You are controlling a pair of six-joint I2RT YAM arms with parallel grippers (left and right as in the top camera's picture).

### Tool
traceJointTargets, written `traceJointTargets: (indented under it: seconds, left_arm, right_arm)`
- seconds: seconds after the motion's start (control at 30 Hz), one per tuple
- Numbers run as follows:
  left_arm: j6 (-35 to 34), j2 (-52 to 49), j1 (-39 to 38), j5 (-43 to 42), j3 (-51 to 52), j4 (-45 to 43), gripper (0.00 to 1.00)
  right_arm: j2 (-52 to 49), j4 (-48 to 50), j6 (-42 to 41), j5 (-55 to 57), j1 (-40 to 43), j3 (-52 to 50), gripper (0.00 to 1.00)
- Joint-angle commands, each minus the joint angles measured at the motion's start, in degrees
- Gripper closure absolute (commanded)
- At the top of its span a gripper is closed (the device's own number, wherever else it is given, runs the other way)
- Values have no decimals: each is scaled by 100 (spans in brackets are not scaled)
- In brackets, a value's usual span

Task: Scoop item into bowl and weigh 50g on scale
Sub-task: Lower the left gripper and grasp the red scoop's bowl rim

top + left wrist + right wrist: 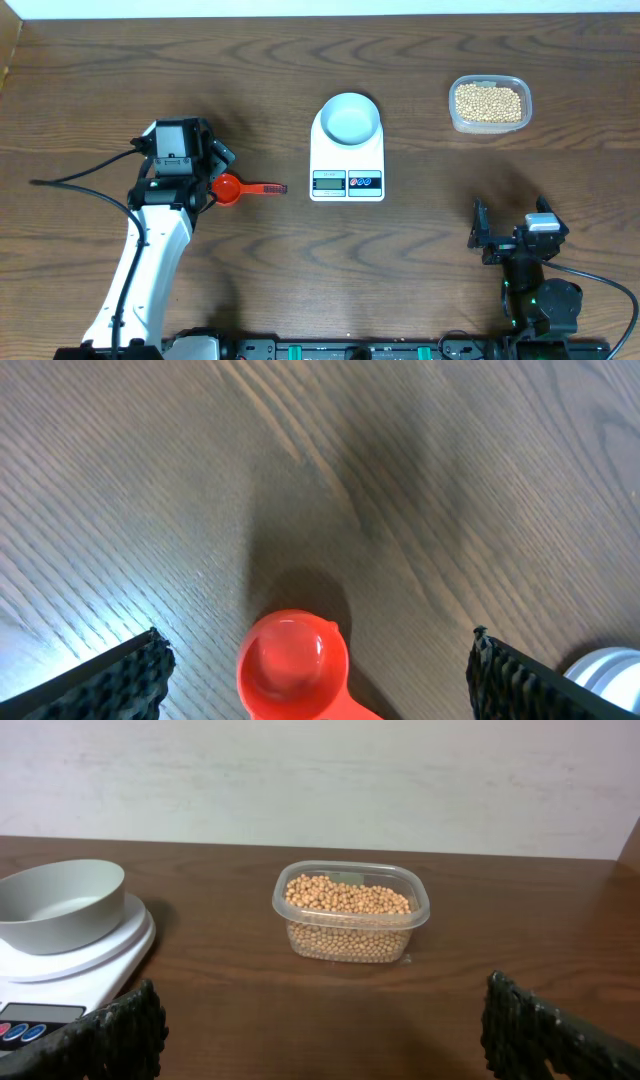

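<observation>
Soft, even light falling from above. Glare streaking the desk (40, 645) at left wrist view's lower left; red scoop (292, 665) glinting, throwing a dim shadow. Overhead view reading sharp.

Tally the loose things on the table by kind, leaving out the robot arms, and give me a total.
Red scoop: 1
White scale: 1
Pale bowl on the scale: 1
Clear tub filled with beans: 1
Total: 4
</observation>
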State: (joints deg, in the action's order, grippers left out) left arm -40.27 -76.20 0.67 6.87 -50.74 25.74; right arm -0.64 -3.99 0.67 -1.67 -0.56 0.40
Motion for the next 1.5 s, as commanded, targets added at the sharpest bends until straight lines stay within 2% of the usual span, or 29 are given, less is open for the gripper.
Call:
traceJointTargets:
  seconds: [0.0, 0.3, 0.53, 0.93, 1.03, 1.33, 1.47]
  left_arm:
    - [-289, -87, 17, -35, -125, 46, 4]
    - [-726, -210, -214, 9, -122, 122, 9]
    - [-745, -446, -214, 15, -118, 706, 11]
    - [-774, -752, -214, 7, 68, 636, 30]
    - [-1060, -1014, -214, -57, 68, 632, 38]
    - [-2006, -1390, -214, -136, 72, 612, 44]
    - [-2033, -1491, -216, -136, 98, 437, 44]
  right_arm:
    - [26, -17, 48, -15, -24, -9, 1]
    - [26, -15, 48, -15, -24, -9, 1]
    - [26, -15, 48, -15, -24, -9, 1]
    - [26, -17, 48, -15, -24, -9, 1]
    - [26, -17, 48, -15, -24, -9, 1]
    - [26, -17, 48, -15, -24, -9, 1]
    - [26, -17, 48, -15, -24, -9, 1]
